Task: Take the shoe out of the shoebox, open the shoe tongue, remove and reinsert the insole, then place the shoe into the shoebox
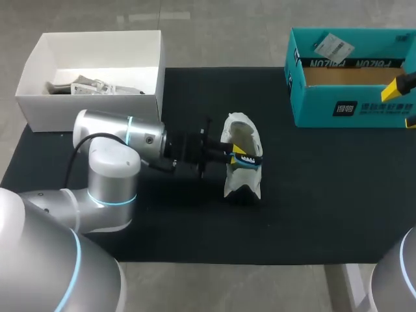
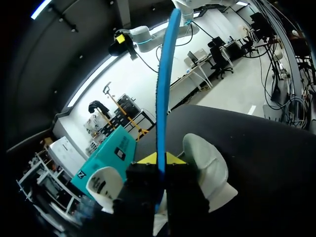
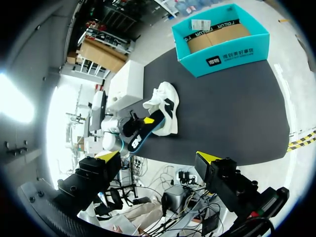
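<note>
The table (image 1: 312,195) was covered in black. At its far left corner stood an open white box (image 1: 39,104) with some small grey and white things inside; I could not tell what they were. At the far right stood the open teal shoebox (image 1: 325,117). It had a brown bottom and a white label on its far side.

The white shoe (image 1: 242,185) sat on the black table near the middle, well apart from both boxes. It had a dark mark on its side. The insole (image 2: 162,98) was blue at the edge and dark on top. One end of the insole was at the shoe's opening. The rest stuck up out of the shoe.

The left arm came in from the left, low over the table. The left gripper (image 1: 239,154) was at the shoe's opening. Its two fingers were close together and pinched the insole from both sides.

The right gripper (image 3: 157,157) hung high up at the right, over the shoebox. Its fingers were spread wide apart and held nothing.
</note>
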Action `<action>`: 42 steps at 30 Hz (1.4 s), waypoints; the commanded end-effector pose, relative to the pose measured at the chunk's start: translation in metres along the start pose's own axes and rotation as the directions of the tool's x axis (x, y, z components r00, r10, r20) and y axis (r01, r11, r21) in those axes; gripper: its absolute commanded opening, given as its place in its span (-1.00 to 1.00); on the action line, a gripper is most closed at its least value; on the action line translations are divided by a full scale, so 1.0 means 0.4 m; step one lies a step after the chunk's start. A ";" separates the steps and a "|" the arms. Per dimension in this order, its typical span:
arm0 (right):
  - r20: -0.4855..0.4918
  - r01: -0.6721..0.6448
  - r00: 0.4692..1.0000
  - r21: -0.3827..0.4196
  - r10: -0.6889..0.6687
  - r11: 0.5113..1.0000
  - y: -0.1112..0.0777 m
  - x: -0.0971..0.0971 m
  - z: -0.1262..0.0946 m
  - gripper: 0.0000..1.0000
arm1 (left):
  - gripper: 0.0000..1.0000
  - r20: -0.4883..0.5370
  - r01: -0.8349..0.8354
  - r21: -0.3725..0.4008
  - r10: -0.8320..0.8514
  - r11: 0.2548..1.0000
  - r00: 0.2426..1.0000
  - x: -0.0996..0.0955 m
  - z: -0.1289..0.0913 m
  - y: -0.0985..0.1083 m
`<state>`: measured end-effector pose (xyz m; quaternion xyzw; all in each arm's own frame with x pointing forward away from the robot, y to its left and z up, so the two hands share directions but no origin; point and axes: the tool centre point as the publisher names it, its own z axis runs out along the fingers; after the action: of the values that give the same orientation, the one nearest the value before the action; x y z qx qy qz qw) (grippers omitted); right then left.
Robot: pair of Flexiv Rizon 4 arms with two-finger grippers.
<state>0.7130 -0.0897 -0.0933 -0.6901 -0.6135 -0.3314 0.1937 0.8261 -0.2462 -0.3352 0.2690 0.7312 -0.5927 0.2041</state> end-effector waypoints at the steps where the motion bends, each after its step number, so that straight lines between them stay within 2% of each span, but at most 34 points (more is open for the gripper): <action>1: 0.002 -0.001 1.000 0.003 0.001 1.000 0.005 0.000 0.002 1.00 | -1.00 -0.003 0.013 -0.014 -0.014 1.000 1.000 0.004 0.009 0.013; 6: 0.002 -0.001 1.000 0.003 0.001 1.000 0.005 0.000 0.002 1.00 | -1.00 0.006 0.026 0.015 -0.026 1.000 1.000 0.009 0.001 -0.014; 8: 0.002 -0.001 1.000 0.003 0.001 1.000 0.005 0.000 0.002 1.00 | -0.67 0.008 0.031 0.047 -0.032 0.998 0.999 0.007 -0.004 -0.039; 10: 0.002 -0.001 1.000 0.003 0.001 1.000 0.005 0.000 0.002 1.00 | -0.81 0.004 0.014 0.052 -0.014 0.999 1.000 0.005 -0.005 -0.061; 12: 0.002 -0.001 1.000 0.003 0.001 1.000 0.005 0.000 0.002 1.00 | -0.84 0.001 0.008 0.060 -0.008 0.998 1.000 0.001 -0.005 -0.073; 13: 0.002 -0.001 1.000 0.003 0.001 1.000 0.005 0.000 0.002 1.00 | -1.00 -0.003 -0.006 0.053 0.007 0.999 1.000 0.000 -0.005 -0.075; 17: 0.002 -0.001 1.000 0.003 0.001 1.000 0.005 0.000 0.002 1.00 | -1.00 -0.006 -0.005 0.040 0.005 0.999 1.000 -0.003 0.002 -0.068; 19: 0.002 -0.001 1.000 0.003 0.001 1.000 0.005 0.000 0.002 1.00 | -0.53 -0.003 -0.004 0.045 0.004 0.999 1.000 -0.004 0.001 -0.070; 20: 0.002 -0.001 1.000 0.003 0.001 1.000 0.005 0.000 0.002 1.00 | -0.63 -0.003 -0.009 0.046 0.009 0.999 1.000 -0.004 0.000 -0.073; 22: 0.002 -0.001 1.000 0.003 0.001 1.000 0.005 0.000 0.002 1.00 | -1.00 -0.016 -0.020 0.036 0.021 0.999 1.000 -0.003 0.000 -0.076; 32: 0.002 -0.001 1.000 0.003 0.001 1.000 0.005 0.000 0.002 1.00 | -1.00 -0.057 -0.057 -0.054 0.054 0.997 0.997 0.011 0.013 -0.034; 37: 0.002 -0.001 1.000 0.003 0.001 1.000 0.005 0.000 0.002 1.00 | -1.00 -0.068 -0.081 -0.113 0.074 0.990 0.995 0.009 0.014 0.000; 42: 0.002 -0.001 1.000 0.003 0.001 1.000 0.005 0.000 0.002 1.00 | -1.00 -0.071 -0.074 -0.139 0.065 0.988 0.995 0.003 0.013 0.031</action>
<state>0.7130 -0.0897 -0.0934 -0.6902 -0.6135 -0.3313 0.1935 0.8280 -0.2446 -0.3427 0.2979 0.7652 -0.5259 0.2216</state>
